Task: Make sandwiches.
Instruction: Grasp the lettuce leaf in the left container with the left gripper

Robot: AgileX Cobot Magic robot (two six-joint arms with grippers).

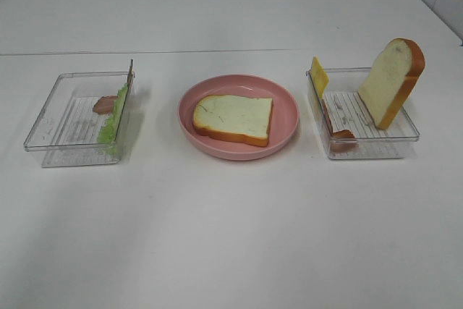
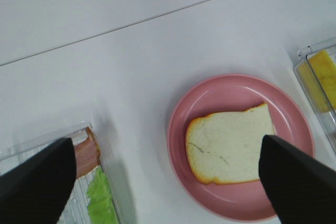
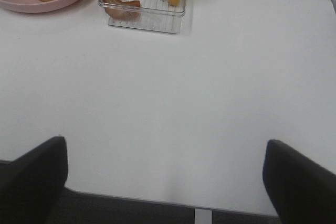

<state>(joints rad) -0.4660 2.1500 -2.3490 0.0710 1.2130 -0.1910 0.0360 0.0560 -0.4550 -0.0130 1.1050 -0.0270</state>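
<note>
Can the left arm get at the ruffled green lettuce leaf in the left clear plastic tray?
Probably yes: the left end effector is open, and the ruffled green lettuce leaf stands uncovered against the wall of the lidless clear plastic tray.

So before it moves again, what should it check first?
1. The bread slice lies flat on the pink plate: ok.
2. The lettuce stands in the left tray: ok.
3. The cheese, bacon strip and second bread slice sit in the right tray: ok.
4. The left gripper is open and empty: ok.
5. The right gripper is open and empty: ok.
6. Lettuce loose enough to lift: cannot tell.
</note>
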